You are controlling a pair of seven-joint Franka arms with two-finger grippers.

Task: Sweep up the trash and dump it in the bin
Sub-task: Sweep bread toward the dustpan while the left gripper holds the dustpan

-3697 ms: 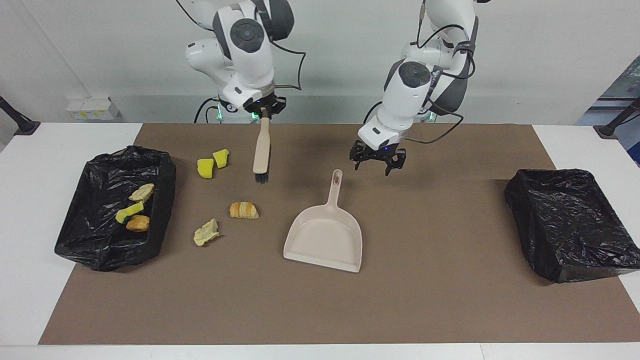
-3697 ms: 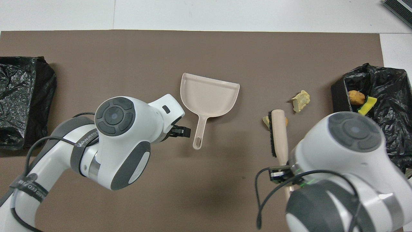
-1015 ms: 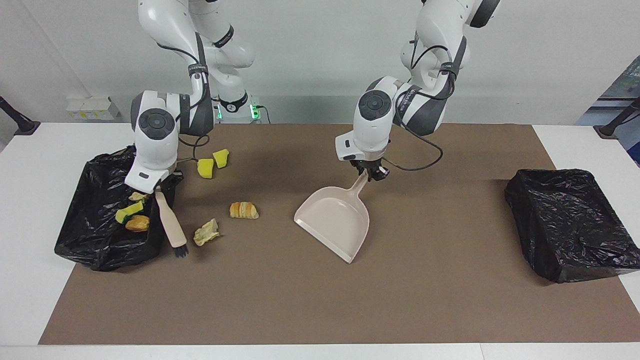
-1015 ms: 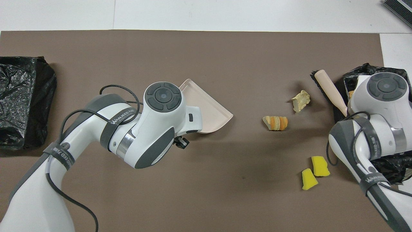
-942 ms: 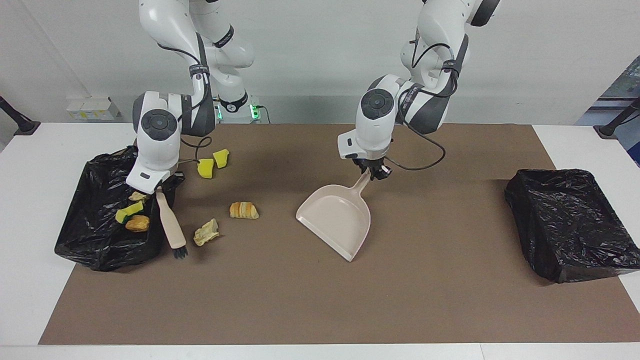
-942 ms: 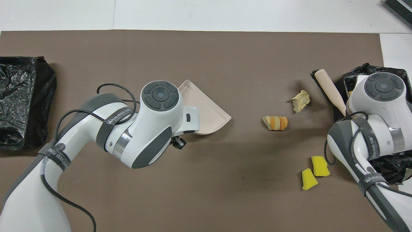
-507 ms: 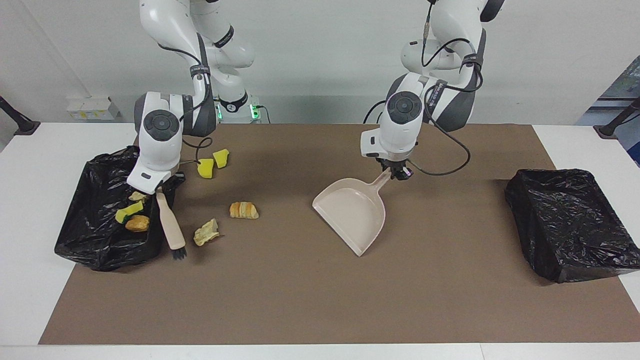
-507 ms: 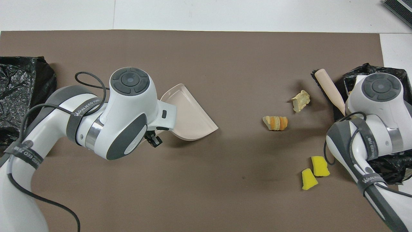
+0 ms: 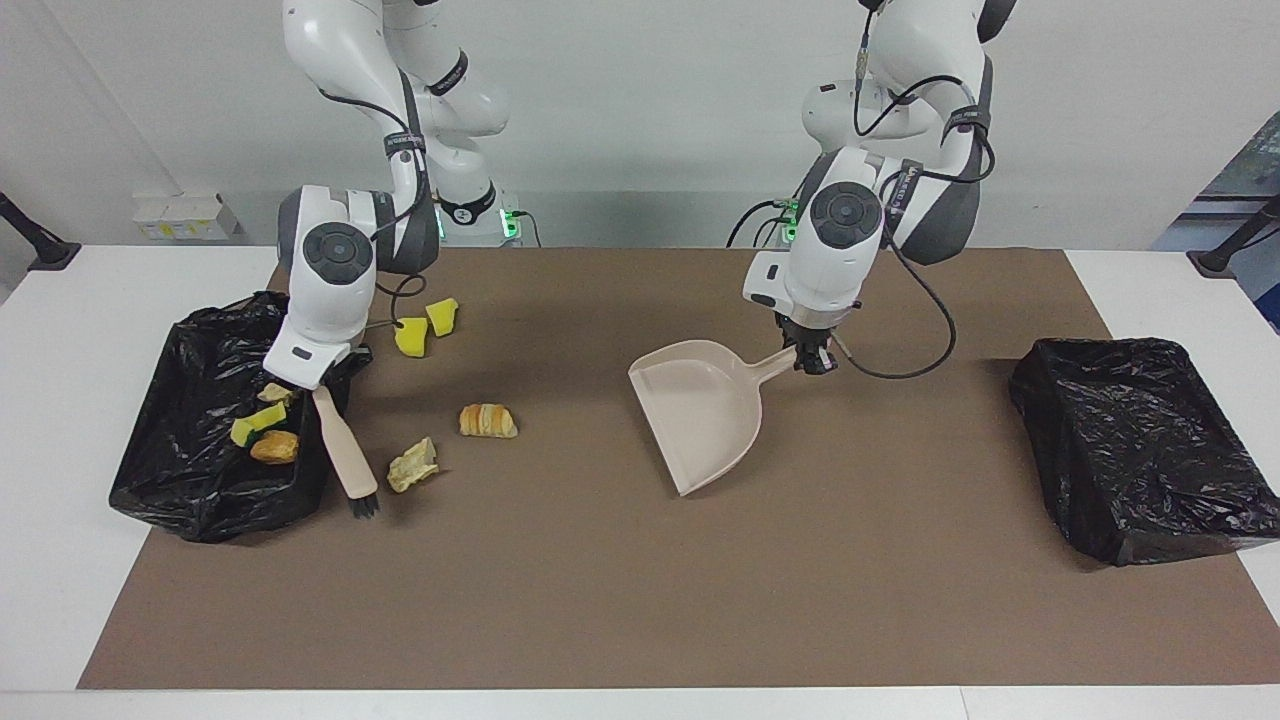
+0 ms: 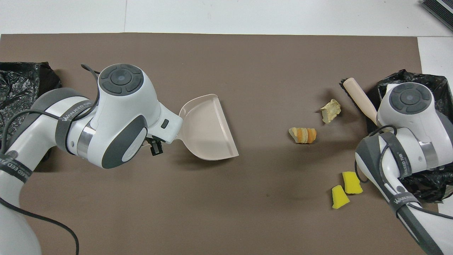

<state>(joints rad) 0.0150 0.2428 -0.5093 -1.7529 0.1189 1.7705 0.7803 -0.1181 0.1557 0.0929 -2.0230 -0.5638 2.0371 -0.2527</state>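
My left gripper (image 9: 812,360) is shut on the handle of the beige dustpan (image 9: 702,412), whose mouth faces the trash. My right gripper (image 9: 316,384) is shut on the beige hand brush (image 9: 342,452). The brush slants down beside the bin (image 9: 200,510), with its black bristles at the mat next to a crumpled beige scrap (image 9: 413,466). A croissant piece (image 9: 487,421) and two yellow sponge chunks (image 9: 411,336) lie loose on the mat between bin and dustpan. In the overhead view the dustpan (image 10: 208,127), croissant (image 10: 302,135) and scrap (image 10: 331,110) show, but the right gripper is hidden under its arm.
The black-bagged bin at the right arm's end holds a yellow chunk (image 9: 258,425) and a brown bread piece (image 9: 275,447). A second black-bagged bin (image 9: 1140,440) stands at the left arm's end. Brown mat (image 9: 640,600) covers the table.
The left arm has carried the dustpan toward its own end of the table and swung its mouth round to face the trash. The right arm with the brush has moved down and across to the bin beside it.
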